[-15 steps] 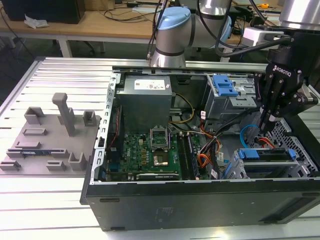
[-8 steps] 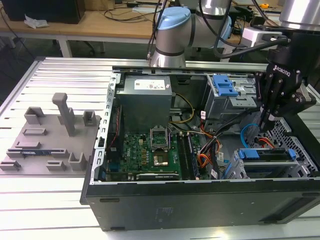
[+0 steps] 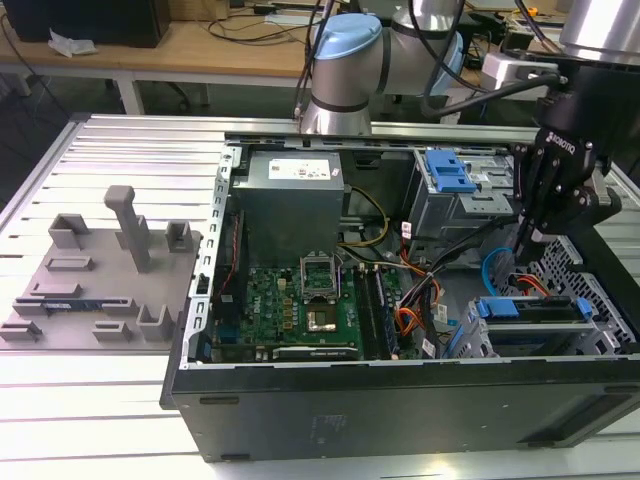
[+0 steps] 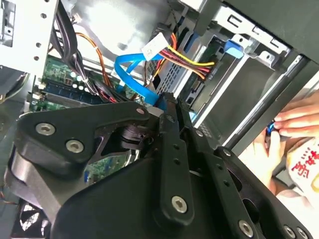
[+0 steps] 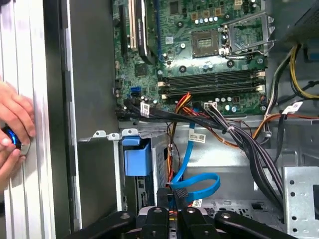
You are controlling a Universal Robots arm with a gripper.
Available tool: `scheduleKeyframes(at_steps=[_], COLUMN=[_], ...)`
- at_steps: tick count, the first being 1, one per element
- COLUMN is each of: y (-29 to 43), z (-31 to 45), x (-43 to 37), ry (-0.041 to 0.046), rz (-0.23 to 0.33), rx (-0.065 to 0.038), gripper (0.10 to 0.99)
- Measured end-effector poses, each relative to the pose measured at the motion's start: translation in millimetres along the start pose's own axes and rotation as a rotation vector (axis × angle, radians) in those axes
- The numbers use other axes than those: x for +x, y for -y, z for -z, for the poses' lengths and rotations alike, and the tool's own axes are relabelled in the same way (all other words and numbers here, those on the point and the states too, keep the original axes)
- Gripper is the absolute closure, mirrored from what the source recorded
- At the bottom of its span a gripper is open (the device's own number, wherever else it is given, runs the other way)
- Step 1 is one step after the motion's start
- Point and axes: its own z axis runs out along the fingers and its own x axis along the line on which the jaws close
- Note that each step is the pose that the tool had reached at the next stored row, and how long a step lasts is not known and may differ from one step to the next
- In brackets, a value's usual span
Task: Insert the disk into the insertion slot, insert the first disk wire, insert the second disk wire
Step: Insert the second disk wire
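Two fingers (image 5: 174, 211) nearly closed, pinching second disk wire (image 5: 197, 186) connector.

The exterior view looks down at an angle from outside the open computer case (image 3: 400, 330), far enough back to take in the whole case, the slatted table (image 3: 100, 400) and the arm, with the motherboard (image 3: 300, 305) near the frame's middle. The first wrist view looks straight down into the case from close above, the motherboard (image 5: 199, 59) in its upper part and the gripper (image 5: 172, 219) at the bottom edge. The second wrist view looks along the gripper (image 4: 172, 107) at a steep tilt, very near. Both wrist views share the second disk wire (image 5: 194, 186) (image 4: 132, 74) and a person's hand (image 5: 12, 134) (image 4: 294, 119) at the frame's edge
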Motion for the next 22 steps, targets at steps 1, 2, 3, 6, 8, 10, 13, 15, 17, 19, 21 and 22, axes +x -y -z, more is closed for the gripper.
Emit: scheduleKeyframes(at_steps=[1,2,3,6,8,10,13,15,17,19,21,22], y=[0.2,0.3,0.5,0.9,1.0,1.4,3.1,5.4,9.6,10.1,10.5,10.6], z=[-0.6,-1.1,-1.6,-2.6,-3.3,-4.7,-7.7,-9.1,-11.8,-14.4,-16.9,-17.9], x=[2.5,4.3,6.3,10.6,13.3,18.8,28.9,33.9,42.9,50.2,55.3,57.0], ry=[0.0056,0.0114,0.0227,0.0735,0.1089,0.1636,0.2063,0.216,0.2369,0.2474,0.2499,0.2514], rz=[-0.002,-0.004,-0.005,-0.007,-0.007,-0.007,-0.007,-0.007,-0.007,-0.007,-0.006,-0.007], rx=[0.009,0.015,0.022,0.027,0.025,0.022,0.019,0.018,0.016,0.015,0.015,0.015], gripper=[0.925,0.925,0.925,0.925,0.925,0.925,0.925,0.925,0.925,0.925,0.925,0.925])
